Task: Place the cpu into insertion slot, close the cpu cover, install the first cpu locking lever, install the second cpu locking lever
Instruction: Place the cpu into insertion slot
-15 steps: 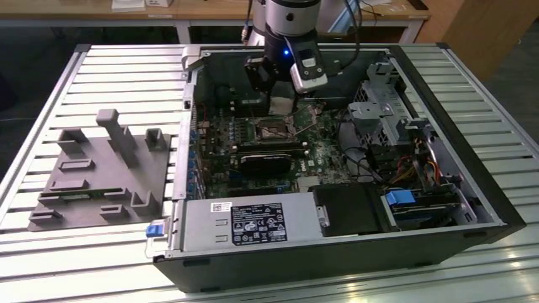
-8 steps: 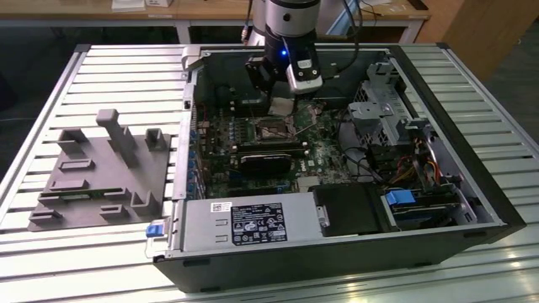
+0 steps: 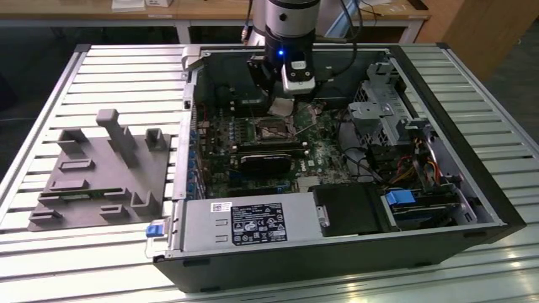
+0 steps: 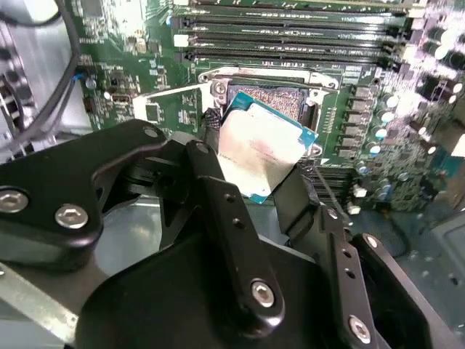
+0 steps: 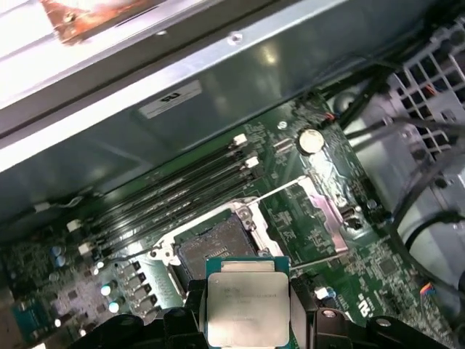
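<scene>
Gripper (image 4: 251,174) links, black, fill the foreground in both wrist views. The fingers (image 4: 207,156) are pinched on two opposite edges of the cpu (image 4: 265,149), with its pale metal face left bare between them.

- An edge hold keeps the chip's underside untouched and free to drop flat (my reading).
- Chip sits tilted in the second wrist view, squarer in the first wrist view (image 5: 247,302).
- Insertion slot (image 4: 269,94) lies open, its dark centre exposed. The cpu overlaps its near rim but appears to hang above it, not seated.
- Cpu cover (image 5: 327,203) is swung back beside the socket and a thin wire lever (image 5: 280,190) stands clear, so the socket is unobstructed.
- Memory slots (image 4: 290,36) run just beyond the socket on its far side.
- Exterior view: the gripper (image 3: 282,104) is down inside the open computer case (image 3: 497,202), just behind the slot (image 3: 274,130). A grey fixture (image 3: 101,170) sits well apart at the exterior view's left.
</scene>
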Controlling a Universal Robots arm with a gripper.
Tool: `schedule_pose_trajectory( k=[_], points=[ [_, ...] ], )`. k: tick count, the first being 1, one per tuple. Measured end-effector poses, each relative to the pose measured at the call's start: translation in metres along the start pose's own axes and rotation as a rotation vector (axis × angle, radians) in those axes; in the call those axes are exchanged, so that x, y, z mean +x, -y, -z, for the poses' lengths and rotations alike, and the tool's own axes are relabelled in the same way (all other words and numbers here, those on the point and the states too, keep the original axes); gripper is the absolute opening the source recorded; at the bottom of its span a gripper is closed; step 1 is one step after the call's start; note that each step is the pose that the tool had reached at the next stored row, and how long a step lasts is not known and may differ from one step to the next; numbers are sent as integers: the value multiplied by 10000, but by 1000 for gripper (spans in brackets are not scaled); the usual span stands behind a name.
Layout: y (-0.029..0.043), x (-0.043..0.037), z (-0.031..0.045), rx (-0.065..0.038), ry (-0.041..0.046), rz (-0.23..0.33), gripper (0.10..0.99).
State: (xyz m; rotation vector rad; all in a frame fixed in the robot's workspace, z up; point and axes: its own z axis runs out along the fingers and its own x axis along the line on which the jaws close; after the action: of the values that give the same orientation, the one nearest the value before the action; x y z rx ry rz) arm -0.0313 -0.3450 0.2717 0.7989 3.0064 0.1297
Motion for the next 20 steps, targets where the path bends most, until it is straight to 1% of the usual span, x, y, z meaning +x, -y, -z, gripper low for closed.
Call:
schedule_pose_trajectory(
  k=[20],
  points=[
    [3,0,-31,35,320,-3570,541]
  ],
)
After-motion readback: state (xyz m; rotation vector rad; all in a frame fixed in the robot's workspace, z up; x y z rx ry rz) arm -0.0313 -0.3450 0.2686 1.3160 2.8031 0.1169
